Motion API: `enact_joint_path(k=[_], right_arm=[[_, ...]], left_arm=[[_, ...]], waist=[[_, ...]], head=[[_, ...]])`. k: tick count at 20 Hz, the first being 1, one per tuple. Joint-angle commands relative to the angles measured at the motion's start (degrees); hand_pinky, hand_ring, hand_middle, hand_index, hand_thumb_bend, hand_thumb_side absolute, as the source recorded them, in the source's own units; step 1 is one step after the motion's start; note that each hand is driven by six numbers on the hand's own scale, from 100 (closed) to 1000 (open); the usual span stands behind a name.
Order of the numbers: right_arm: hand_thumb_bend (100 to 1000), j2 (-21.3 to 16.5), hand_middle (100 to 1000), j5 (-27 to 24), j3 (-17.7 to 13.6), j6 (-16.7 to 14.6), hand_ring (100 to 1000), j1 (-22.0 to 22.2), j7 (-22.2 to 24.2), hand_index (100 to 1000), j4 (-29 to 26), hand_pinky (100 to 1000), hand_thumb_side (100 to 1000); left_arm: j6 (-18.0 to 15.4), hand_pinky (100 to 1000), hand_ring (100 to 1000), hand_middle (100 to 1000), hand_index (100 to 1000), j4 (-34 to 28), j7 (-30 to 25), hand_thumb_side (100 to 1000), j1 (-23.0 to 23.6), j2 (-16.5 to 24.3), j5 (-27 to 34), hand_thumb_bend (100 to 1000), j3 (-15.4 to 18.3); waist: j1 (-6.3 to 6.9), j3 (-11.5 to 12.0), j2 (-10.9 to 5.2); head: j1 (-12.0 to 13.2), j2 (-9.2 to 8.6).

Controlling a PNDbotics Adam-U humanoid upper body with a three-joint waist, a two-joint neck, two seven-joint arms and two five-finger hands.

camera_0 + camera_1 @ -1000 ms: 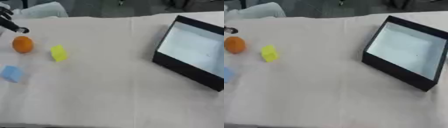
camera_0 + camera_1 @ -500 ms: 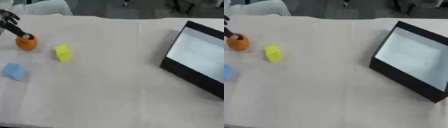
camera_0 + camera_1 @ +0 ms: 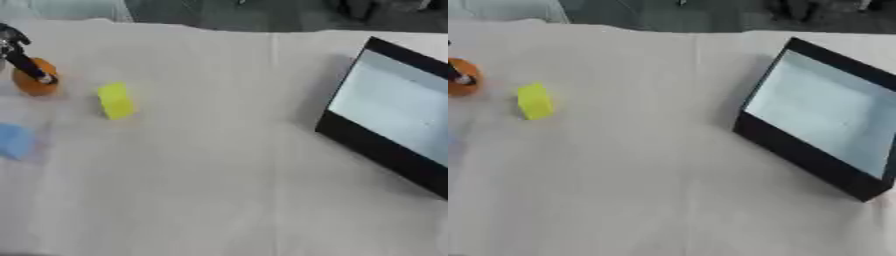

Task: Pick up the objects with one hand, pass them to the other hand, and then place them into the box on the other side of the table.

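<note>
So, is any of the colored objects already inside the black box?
No, the black box shows only its pale bare floor; the orange ball, yellow block and blue block lie on the table's left side.

Matt cream cloth [image 3: 219,165] with faint creases covers the table; box [image 3: 815,150] at 3 o'clock has matt black walls and a smooth pale inside

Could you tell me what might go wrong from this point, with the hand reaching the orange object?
1. Only fingers of the left hand show, lying over the round orange object; it may roll away instead of being grasped.
2. The yellow block and blue block lie close by; a sweep could knock them.
3. The box sits far across the table, so the handover could drop it.
</note>
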Motion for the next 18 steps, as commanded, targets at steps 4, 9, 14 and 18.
enact_joint_path(k=[4, 9, 14, 18], right_arm=[[100, -1.4, 1000, 0.2, -0.2, -0.2, 1000, -0.4, -0.1, 1000, -1.4, 1000, 606], [100, -1.1, 1000, 0.2, -0.3, -0.1, 1000, -0.2, -0.1, 1000, -1.4, 1000, 608], [100, -0.7, 1000, 0.2, -0.3, -0.1, 1000, 0.0, -0.1, 1000, -1.3, 1000, 613], [100, -0.3, 1000, 0.1, -0.3, -0.1, 1000, 0.2, -0.1, 1000, -1.3, 1000, 615]], left_arm=[[3.1, 951, 928, 818, 919, 0.2, 1.3, 100, -0.6, 1.0, -2.9, 539, 1.0], [4.7, 951, 935, 825, 916, 1.2, 1.7, 100, -0.1, 1.0, -5.5, 544, 1.3], [5.9, 948, 946, 834, 904, 2.3, 1.2, 100, 0.3, 1.3, -7.7, 572, 1.5], [6.6, 930, 935, 826, 864, 2.9, -0.2, 100, 0.8, 1.2, -10.3, 464, 1.4]], waist=[[-0.71, -0.6, 0.27], [-0.56, -1.1, 0.53], [-0.40, -1.4, 0.76], [-0.42, -1.8, 0.94]], head=[[2.9, -1.91], [4.2, -2.98], [4.5, -3.63], [4.4, -3.73]])
